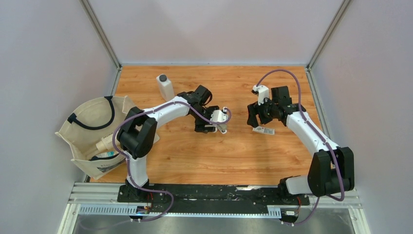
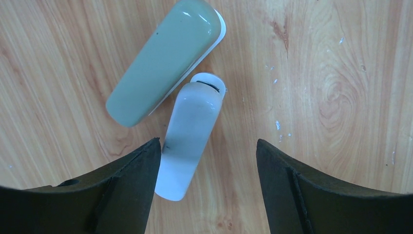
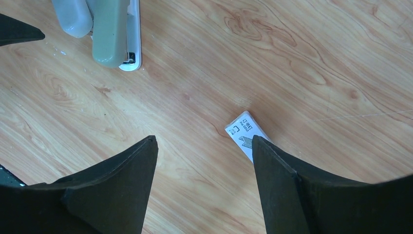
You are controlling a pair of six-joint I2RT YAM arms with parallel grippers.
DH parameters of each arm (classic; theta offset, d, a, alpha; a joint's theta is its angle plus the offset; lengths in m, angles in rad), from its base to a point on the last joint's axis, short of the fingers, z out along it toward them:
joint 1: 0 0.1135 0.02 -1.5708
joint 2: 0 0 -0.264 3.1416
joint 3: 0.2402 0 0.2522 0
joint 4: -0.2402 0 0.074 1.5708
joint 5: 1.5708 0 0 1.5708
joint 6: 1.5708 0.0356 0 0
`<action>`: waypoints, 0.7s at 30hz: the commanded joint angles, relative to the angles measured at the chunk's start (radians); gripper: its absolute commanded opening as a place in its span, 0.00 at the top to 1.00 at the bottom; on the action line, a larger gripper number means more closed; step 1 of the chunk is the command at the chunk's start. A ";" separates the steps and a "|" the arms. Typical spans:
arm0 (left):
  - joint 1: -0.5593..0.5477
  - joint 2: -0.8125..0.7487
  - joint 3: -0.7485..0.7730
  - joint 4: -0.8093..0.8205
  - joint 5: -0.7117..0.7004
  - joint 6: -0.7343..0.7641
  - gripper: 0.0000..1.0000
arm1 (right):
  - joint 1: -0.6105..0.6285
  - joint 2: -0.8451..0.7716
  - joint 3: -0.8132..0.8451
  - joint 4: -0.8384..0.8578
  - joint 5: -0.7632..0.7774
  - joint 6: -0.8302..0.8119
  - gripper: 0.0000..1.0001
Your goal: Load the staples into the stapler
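left claw stood spread, white stapler lay between its fingers | right claw stood spread, staple box lay beside one finger

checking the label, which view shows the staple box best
Right wrist: the staple box is close, print visible, one end behind a finger. Top view shows it tiny; left wrist view lacks it.

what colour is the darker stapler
Darker stapler is grey-green; it shows best in the left wrist view.
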 commanded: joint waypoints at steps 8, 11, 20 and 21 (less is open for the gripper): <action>-0.016 0.022 0.057 0.038 -0.020 0.025 0.20 | -0.001 -0.016 -0.002 0.010 -0.032 -0.025 0.27; -0.020 0.039 0.071 0.012 -0.019 0.035 0.24 | 0.000 -0.017 -0.002 0.009 -0.032 -0.025 0.27; -0.040 0.088 0.105 -0.030 -0.077 0.049 0.32 | 0.000 -0.023 -0.003 0.007 -0.041 -0.029 0.27; -0.042 0.094 0.111 -0.031 -0.083 0.046 0.34 | 0.000 -0.023 -0.003 0.007 -0.041 -0.028 0.27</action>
